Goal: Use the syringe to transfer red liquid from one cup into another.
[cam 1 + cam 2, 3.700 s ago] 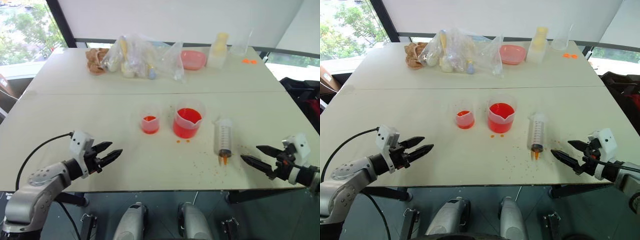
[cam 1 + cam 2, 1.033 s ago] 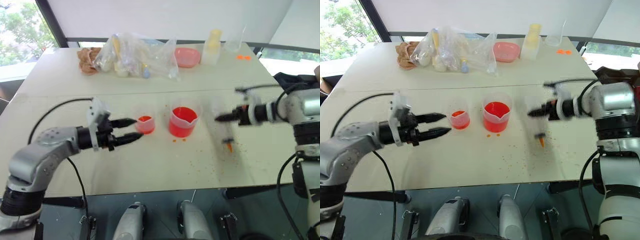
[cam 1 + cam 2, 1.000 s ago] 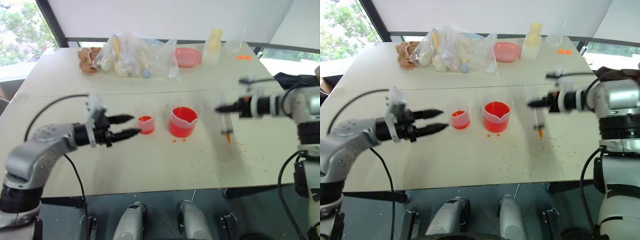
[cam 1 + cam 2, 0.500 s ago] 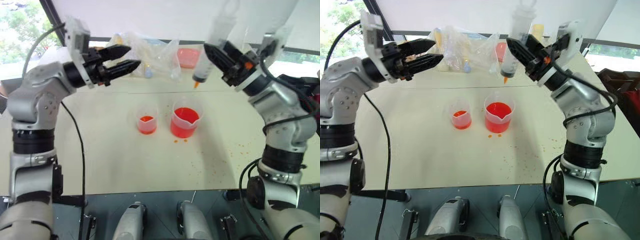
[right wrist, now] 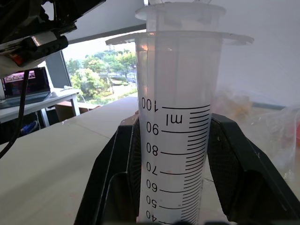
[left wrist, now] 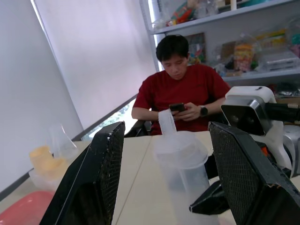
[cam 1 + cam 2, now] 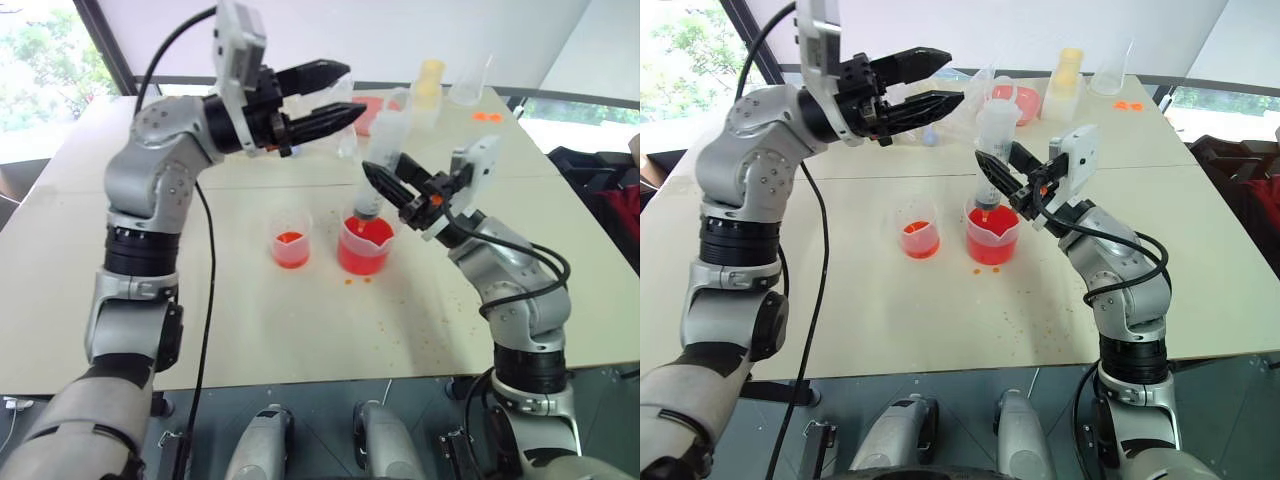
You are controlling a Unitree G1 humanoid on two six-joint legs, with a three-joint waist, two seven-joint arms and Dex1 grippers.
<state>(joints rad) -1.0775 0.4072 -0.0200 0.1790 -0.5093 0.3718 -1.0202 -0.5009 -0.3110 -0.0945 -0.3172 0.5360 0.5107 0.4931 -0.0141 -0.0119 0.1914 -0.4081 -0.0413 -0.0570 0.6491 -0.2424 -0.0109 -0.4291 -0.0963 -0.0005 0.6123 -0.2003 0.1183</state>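
**Syringe poised over the big cup, plunger not yet gripped**

A pale table [image 7: 250, 330] by bright windows is carrying the work, with bagged items [image 7: 940, 95] and a pink bowl [image 7: 1012, 100] sitting along its far side and orange droplets [image 7: 360, 282] already speckling the surface near the cups. In the left wrist view a person in a red shirt [image 6: 180, 93] is sitting beyond the table, looking at a phone.

The right gripper [image 7: 385, 190] is pinching the syringe [image 7: 992, 155] around its barrel, fingers pressed against the clear plastic on both sides, and is holding it nearly upright with the tip going down into the large cup [image 7: 992, 235]. Whether the tip is actually reaching the red liquid [image 7: 993, 222] is hard to judge, since the barrel and the cup rim are overlapping there. The left gripper [image 7: 925, 85] is hovering above and to the left of the plunger top, its fingers spread wide and holding nothing. The small cup [image 7: 919, 235] is standing just beside the large one, with a little red in it.

The risks are lying mostly in the next grasp. If the left fingers are closing off-centre on the plunger, they are likely pushing the syringe sideways, tipping the barrel against the rim and perhaps toppling the light plastic cup. A pull that is not running along the barrel could be twisting the syringe in the right gripper's smooth hold. Drawing with the tip above the liquid would be taking in air, and a tilted carry afterwards would be adding more drips to the table.
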